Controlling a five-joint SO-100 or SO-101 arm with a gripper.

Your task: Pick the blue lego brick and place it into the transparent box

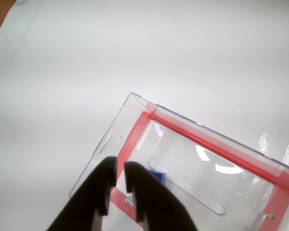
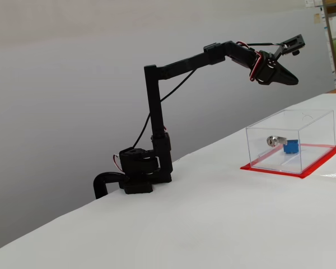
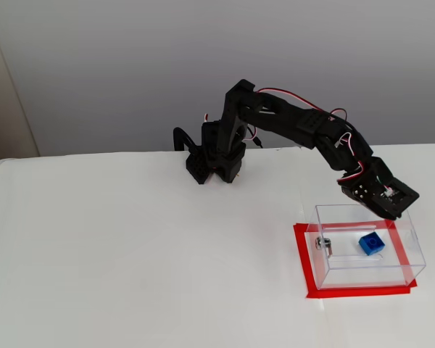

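The blue lego brick (image 1: 156, 176) lies on the floor inside the transparent box (image 1: 216, 149), partly hidden behind my fingers in the wrist view. It shows in both fixed views (image 2: 291, 147) (image 3: 371, 243), near the silver lock (image 2: 274, 140). The box (image 2: 313, 120) (image 3: 362, 272) stands on its red base rim. My black gripper (image 1: 120, 166) is shut and empty, with only a thin slit between the fingers. It hangs above the box's far edge, clear of it (image 2: 295, 80) (image 3: 404, 203).
The table is a white sheet. The arm's base (image 2: 137, 176) (image 3: 214, 163) stands at the table's back edge by a grey wall. A brown strip (image 1: 0, 17) shows at the wrist view's upper left corner.
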